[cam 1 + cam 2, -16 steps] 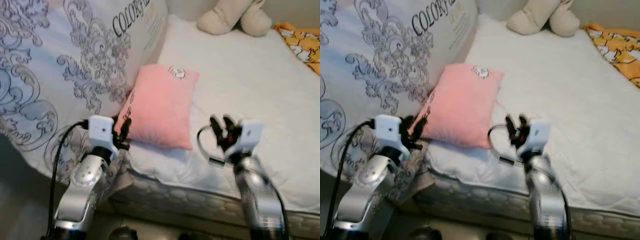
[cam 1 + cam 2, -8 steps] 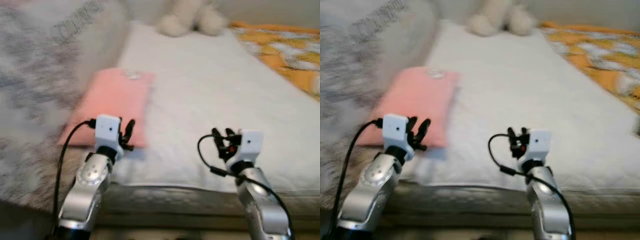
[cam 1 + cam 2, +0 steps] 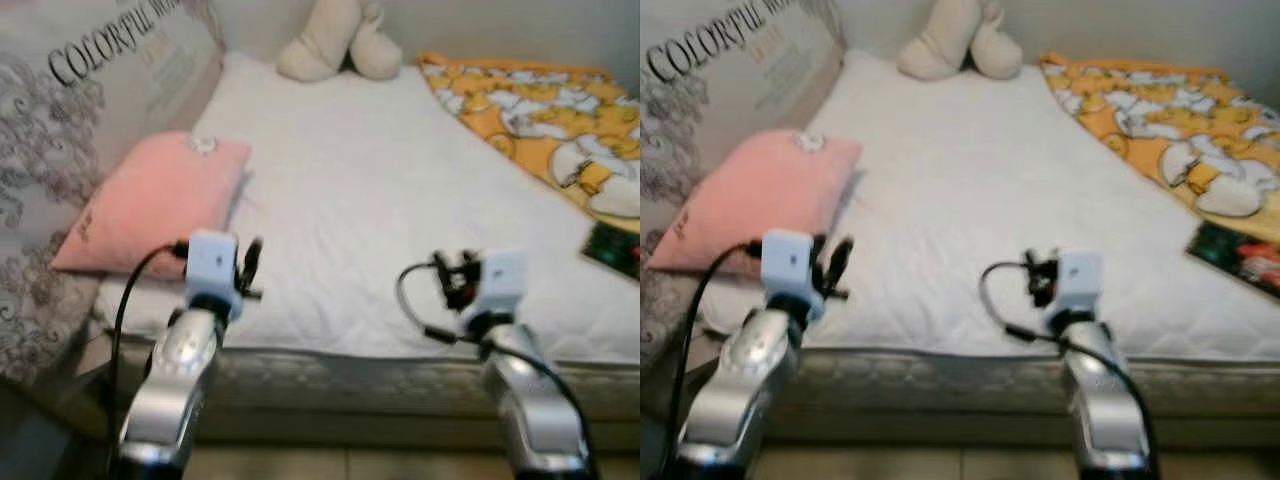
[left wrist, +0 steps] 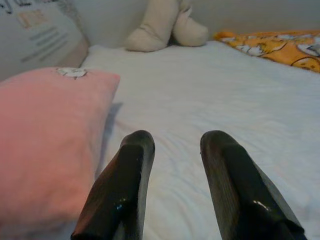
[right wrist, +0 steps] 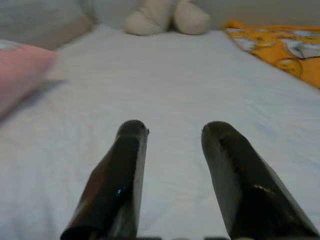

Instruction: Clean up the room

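A pink pillow (image 3: 150, 200) lies on the left side of the white mattress (image 3: 360, 190). A beige plush toy (image 3: 335, 45) sits at the far end of the bed. An orange patterned blanket (image 3: 540, 110) covers the right side. A dark flat book-like thing (image 3: 612, 248) lies at the right edge. My left gripper (image 3: 248, 268) hovers over the mattress's near edge, just right of the pillow, open and holding nothing (image 4: 175, 145). My right gripper (image 3: 452, 278) hangs over the near edge further right, open with nothing between its fingers (image 5: 172, 132).
A large grey patterned bedding bag (image 3: 60, 130) with printed lettering stands against the left of the bed. The quilted mattress side (image 3: 350, 375) faces me, with floor (image 3: 330, 465) below it.
The view has swung right and lifted: the pillow and patterned bag slid left, and the dark flat thing and more of the orange blanket came into sight. Both grippers stay open.
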